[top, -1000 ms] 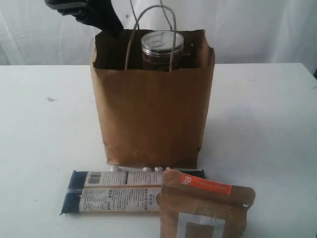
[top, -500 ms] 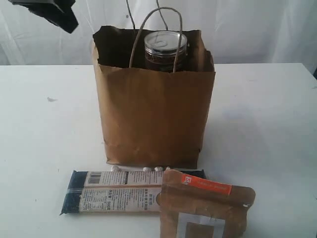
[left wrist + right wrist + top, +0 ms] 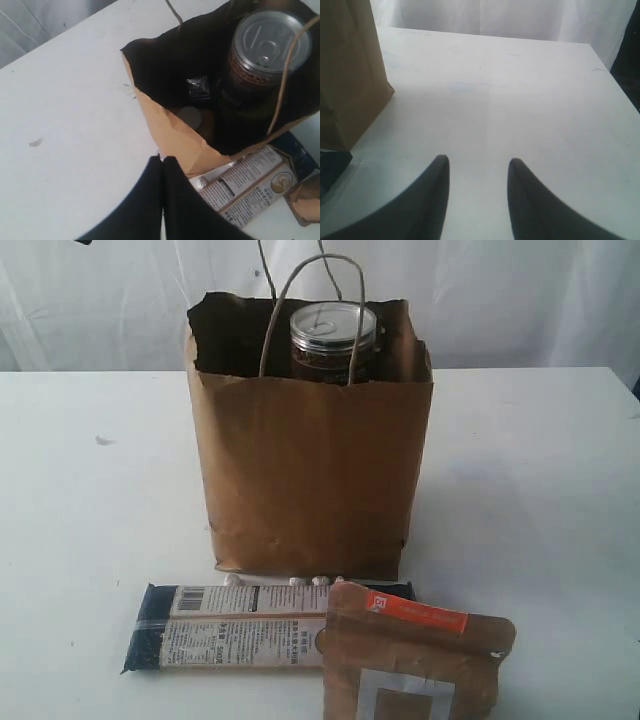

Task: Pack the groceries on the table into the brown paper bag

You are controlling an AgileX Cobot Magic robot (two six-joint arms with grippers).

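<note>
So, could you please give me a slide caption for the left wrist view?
Shut left gripper above the open bag, can inside, blue packet outside.

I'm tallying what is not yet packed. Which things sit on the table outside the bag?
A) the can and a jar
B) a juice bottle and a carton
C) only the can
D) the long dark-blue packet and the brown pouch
D: the long dark-blue packet and the brown pouch sit on the table in front of the bag, while the can stands inside it.
</note>
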